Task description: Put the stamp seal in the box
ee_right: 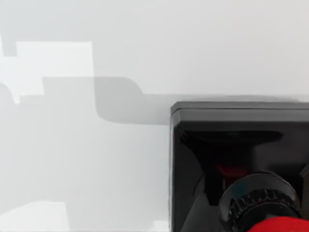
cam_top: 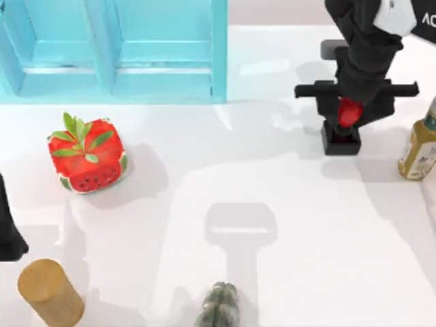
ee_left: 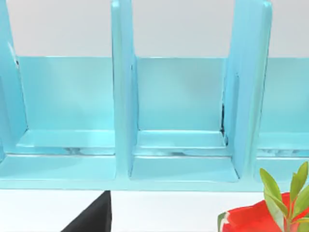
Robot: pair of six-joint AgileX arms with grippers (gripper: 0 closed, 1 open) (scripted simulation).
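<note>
Right hand (cam_top: 349, 116) of mine hangs over the far right part of the white surface (cam_top: 225, 191), directly above the stamp seal (cam_top: 344, 126), with its crossbar spread to either side of the red knob; whether its fingers are closed on the knob I cannot tell. Seen from above, the seal's black square base sits on the surface just below that knob, well apart from the box (cam_top: 116, 51). My right wrist view looks straight down onto the black base (ee_right: 231, 145) with a sliver of red at its edge. At the far left stands the box, a pale blue one split by upright dividers into compartments; my left wrist view faces its open compartments (ee_left: 181, 121), and those I can see hold nothing. Near the box lies a red watermelon-patterned cube (cam_top: 87, 155) with green leaves. An olive-yellow bottle (cam_top: 419, 150) stands at the right edge, its label too small to read. My left arm (cam_top: 8, 225) is parked at the left edge, beside a wooden cylinder (cam_top: 49, 291).
</note>
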